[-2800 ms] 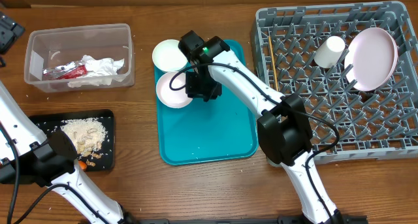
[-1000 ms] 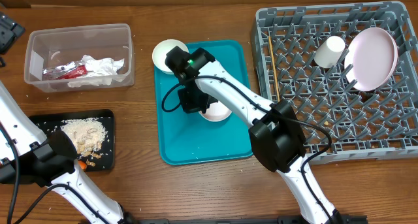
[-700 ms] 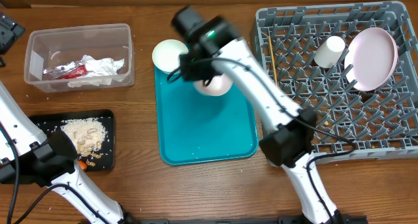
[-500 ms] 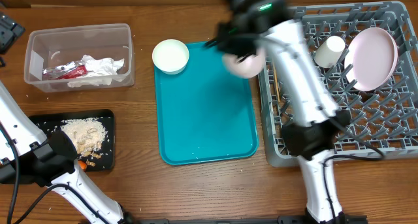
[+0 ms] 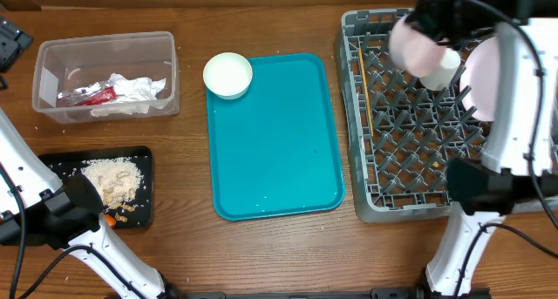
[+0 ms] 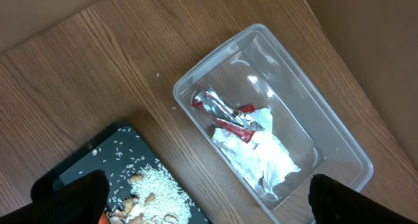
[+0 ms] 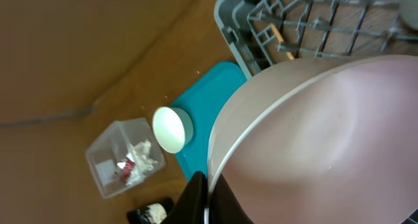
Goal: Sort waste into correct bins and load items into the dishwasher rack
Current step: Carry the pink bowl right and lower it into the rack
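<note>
Wooden counter (image 5: 261, 255) underneath, grey rack (image 5: 410, 159) at 3 o'clock. Right pincer (image 7: 204, 196) clamped on the rim of a white bowl (image 5: 414, 44), aloft over the rack's 12 o'clock edge, just over the white cup (image 5: 445, 71), near the plate (image 5: 479, 77). Risks knocking the cup off its pegs if lowered blind; risks slipping from a one-edge grip and landing askew. Left pincer (image 6: 209, 204) apart, empty, over clear tub (image 6: 307, 113) at 9 o'clock.
</note>
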